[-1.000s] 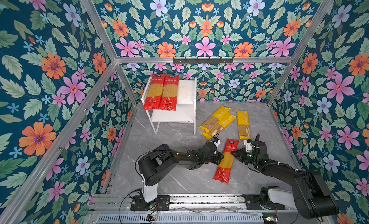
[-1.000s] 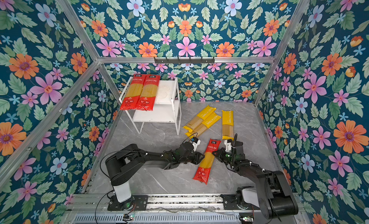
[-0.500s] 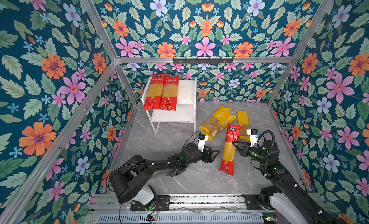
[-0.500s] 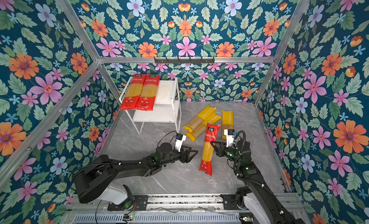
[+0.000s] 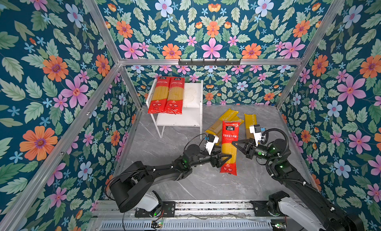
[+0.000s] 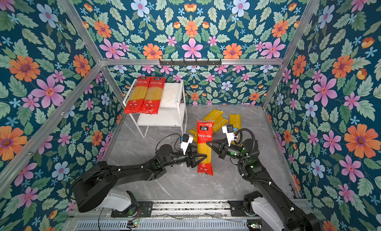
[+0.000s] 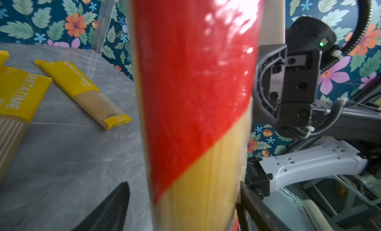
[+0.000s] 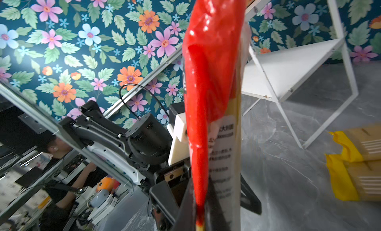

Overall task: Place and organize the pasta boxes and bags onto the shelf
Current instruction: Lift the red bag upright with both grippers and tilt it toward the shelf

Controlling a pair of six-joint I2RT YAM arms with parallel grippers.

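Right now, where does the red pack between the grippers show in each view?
Top view: red pack right of centre, between the two arms.
Top view: the same pack, just right of centre.
Left wrist: it fills the middle.
Right wrist: a tall strip down the middle.
Shared landmark: yellow packs, in all four.

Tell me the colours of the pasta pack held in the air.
The pack: red ends, clear middle showing yellow spaghetti; best in a top view.

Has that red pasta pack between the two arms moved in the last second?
Yes. The red pack has been lifted and carried back toward the yellow packs, whose near ends it now covers in a top view.
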